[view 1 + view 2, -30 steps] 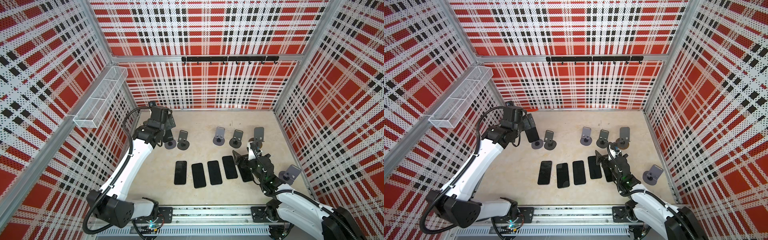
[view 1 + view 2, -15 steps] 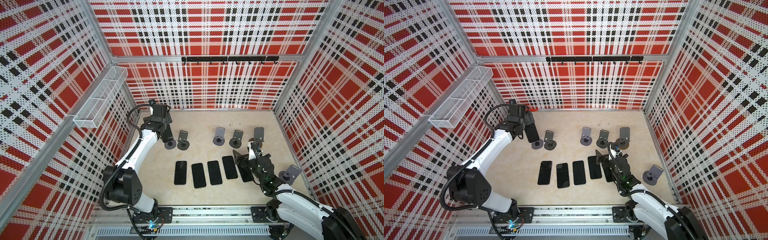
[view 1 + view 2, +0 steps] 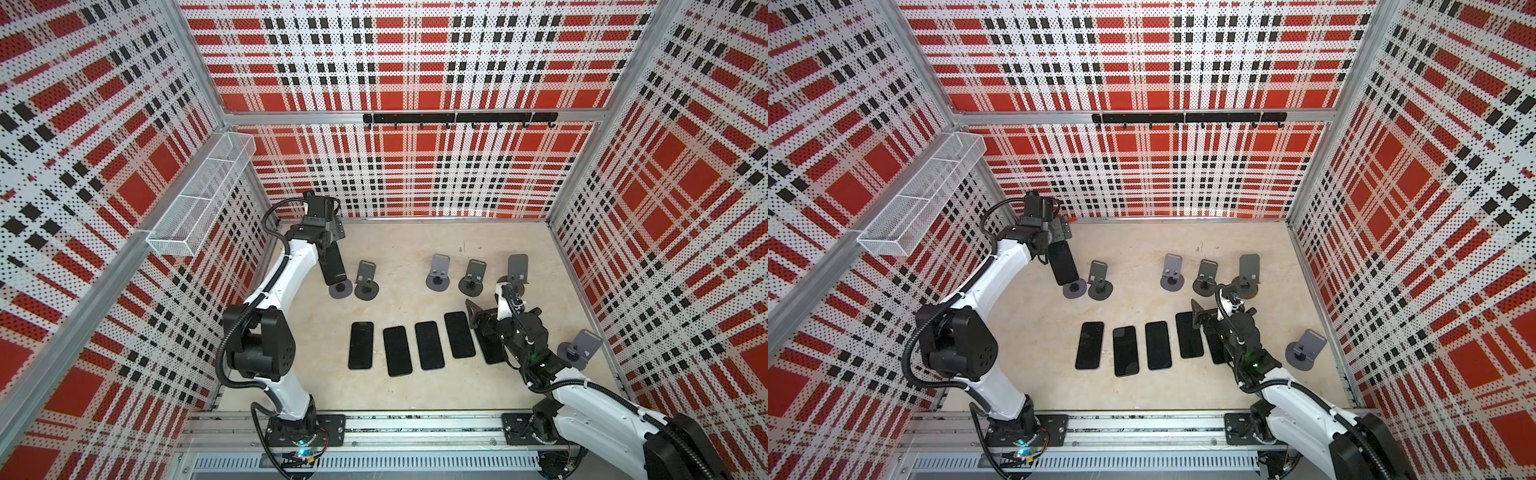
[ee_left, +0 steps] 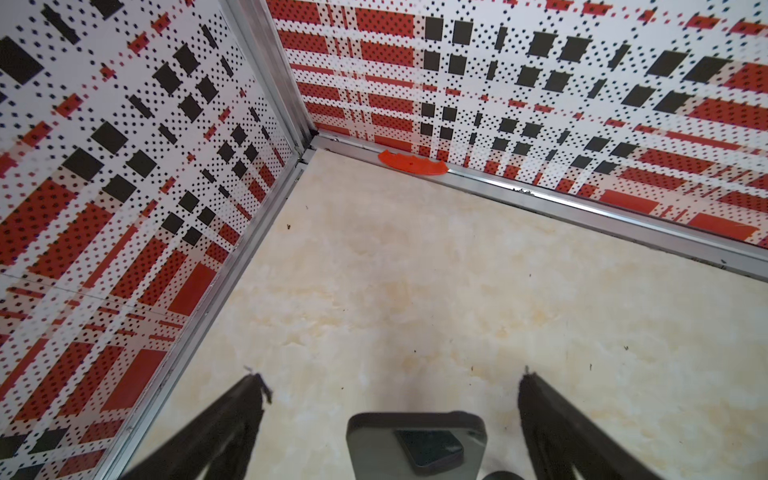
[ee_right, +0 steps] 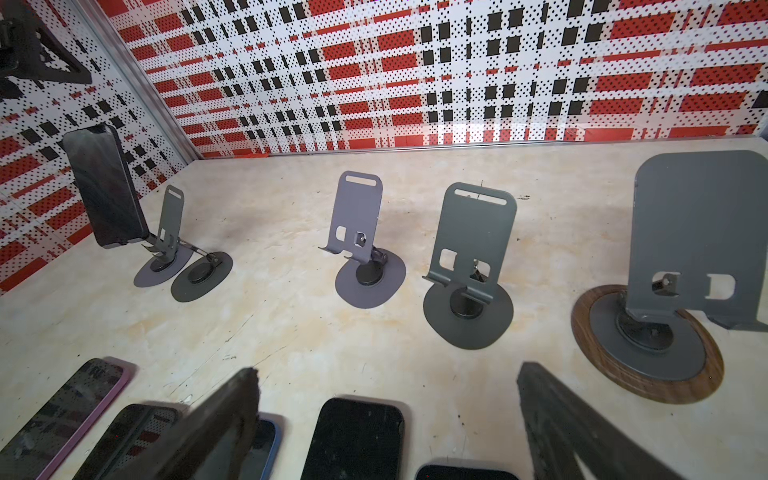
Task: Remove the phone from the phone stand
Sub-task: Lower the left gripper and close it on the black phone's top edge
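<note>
Phone (image 3: 332, 266) sits in the far-left phone stand (image 3: 340, 287), not yet gripped. The left gripper (image 4: 391, 376), fingers spread and empty, has swung in over its top edge in the last second, so it looks lined up for a pinch. The phone's long axis stands steep, top tipped far-left, screen facing near-right. The right gripper (image 5: 388, 372) hovers spread near-right.

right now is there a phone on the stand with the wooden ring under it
No, the stand with the wooden ring holds nothing; its backplate is fully bare.
</note>
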`<control>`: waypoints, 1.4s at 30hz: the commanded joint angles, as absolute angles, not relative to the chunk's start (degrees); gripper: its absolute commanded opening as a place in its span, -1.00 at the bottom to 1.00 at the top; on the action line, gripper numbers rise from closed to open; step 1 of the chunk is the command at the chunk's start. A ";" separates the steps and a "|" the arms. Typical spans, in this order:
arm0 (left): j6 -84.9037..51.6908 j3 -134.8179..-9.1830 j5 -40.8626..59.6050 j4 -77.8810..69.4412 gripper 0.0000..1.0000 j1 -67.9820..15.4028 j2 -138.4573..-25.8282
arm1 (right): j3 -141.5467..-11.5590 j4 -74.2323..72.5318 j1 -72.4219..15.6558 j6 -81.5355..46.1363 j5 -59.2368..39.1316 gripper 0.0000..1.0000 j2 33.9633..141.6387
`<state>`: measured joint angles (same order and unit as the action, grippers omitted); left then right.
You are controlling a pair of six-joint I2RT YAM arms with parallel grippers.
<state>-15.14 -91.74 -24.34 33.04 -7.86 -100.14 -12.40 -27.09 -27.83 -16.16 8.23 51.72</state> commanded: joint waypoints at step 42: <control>-16.52 -84.42 -12.57 33.75 0.62 -5.10 -101.26 | -10.41 -27.86 -27.59 -16.87 12.39 1.00 46.74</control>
